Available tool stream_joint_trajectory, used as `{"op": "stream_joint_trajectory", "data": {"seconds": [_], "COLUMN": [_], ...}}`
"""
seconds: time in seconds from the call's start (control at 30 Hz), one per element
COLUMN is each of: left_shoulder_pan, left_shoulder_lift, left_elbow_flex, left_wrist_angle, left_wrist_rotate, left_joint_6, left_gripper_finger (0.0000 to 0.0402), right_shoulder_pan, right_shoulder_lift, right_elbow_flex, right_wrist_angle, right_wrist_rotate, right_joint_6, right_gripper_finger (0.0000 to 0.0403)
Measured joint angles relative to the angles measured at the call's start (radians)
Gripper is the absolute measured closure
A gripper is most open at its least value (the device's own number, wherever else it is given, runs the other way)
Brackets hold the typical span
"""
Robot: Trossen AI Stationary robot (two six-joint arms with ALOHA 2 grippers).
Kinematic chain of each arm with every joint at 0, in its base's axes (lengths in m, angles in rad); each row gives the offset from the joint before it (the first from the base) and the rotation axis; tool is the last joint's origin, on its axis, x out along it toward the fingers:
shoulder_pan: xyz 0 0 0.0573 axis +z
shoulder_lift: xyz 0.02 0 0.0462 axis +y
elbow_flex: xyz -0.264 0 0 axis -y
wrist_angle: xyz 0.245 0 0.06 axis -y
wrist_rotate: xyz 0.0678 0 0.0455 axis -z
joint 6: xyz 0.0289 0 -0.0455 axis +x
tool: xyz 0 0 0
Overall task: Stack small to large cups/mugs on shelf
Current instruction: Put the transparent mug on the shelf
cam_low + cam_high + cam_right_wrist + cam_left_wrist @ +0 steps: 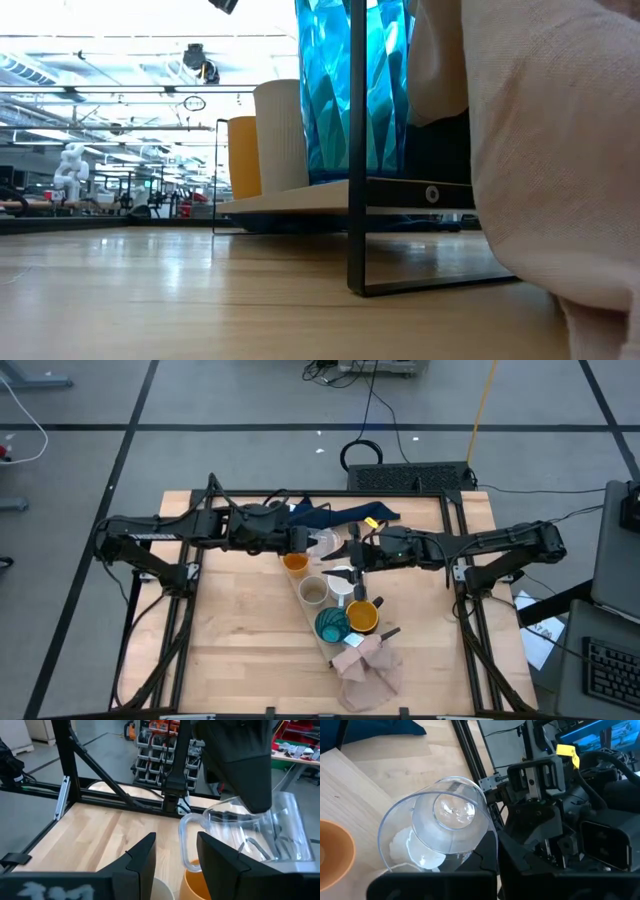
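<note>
clear glass (440, 827): tilted, held | orange cup (295, 563): on shelf (300, 595)

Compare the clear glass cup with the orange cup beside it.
The clear glass cup is see-through and tipped over, held in the left gripper; the orange cup is opaque and stands upright on the shelf, ungripped. The glass cup looks wider than the orange cup. Only the orange cup is handleless and sits at the shelf's far end.
</note>
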Motion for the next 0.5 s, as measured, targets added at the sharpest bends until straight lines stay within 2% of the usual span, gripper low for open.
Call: {"op": "stream_joint_trajectory", "data": {"seconds": [0.27,0.5], "left_shoulder_pan": [0.002,0.003], "left_shoulder_lift": [0.0,0.001], "left_elbow_flex": [0.0,-0.003], "left_wrist_angle": [0.0,-0.009], "left_wrist_rotate": [-0.007,-0.009], "left_joint_6": [-0.003,-0.001], "left_gripper_finger": [0.0401,0.0401], "right_shoulder_pan": [0.0,-0.001], "right_shoulder_lift": [0.005,0.065], "right_elbow_flex": [0.0,0.0], "right_wrist_angle": [0.006,0.016], "right_wrist_rotate": [0.0,-0.008], "right_joint_6": [0.001,0.046], "right_gripper_finger": [0.0268,0.0268]}}
